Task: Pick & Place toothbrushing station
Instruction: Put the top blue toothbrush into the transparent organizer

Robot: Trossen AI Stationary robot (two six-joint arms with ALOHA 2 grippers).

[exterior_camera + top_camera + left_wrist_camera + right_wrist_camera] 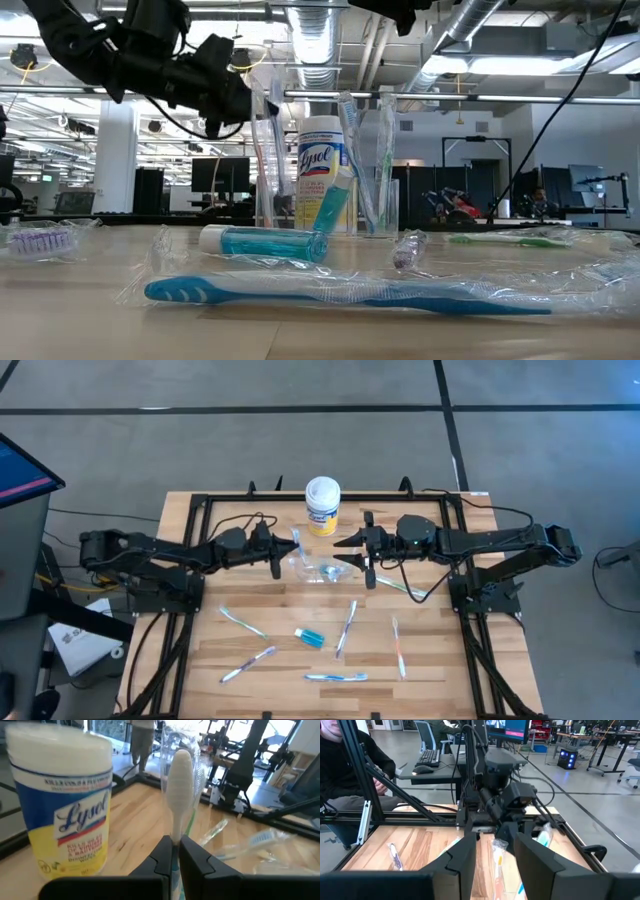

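Observation:
My left gripper [281, 552] is shut on a white toothbrush [180, 780] in a clear wrapper, beside the yellow canister [62, 805]. The see-through cup [380, 205] stands on its base near the table's middle [322, 571], with two toothbrushes [352, 150] standing in it. My right gripper [362, 550] is open and empty just right of the cup. A teal tube [265, 242] lies on the table, and a second tube [332, 210] stands in the cup behind it. Several wrapped toothbrushes [347, 628] lie flat on the near half. My left gripper pinches the white toothbrush's neck [176, 842] just below the head between its two fingers. The brush stands upright across the fingers, with its head [181, 770] sticking up above the fingertips. It is lifted clear of the table.
The yellow canister with a white lid [322, 505] stands at the far middle, close behind both grippers. A blue wrapped toothbrush [350, 292] lies nearest the front edge. A black frame [200, 510] borders the table. A person [340, 765] sits beyond the table's left side.

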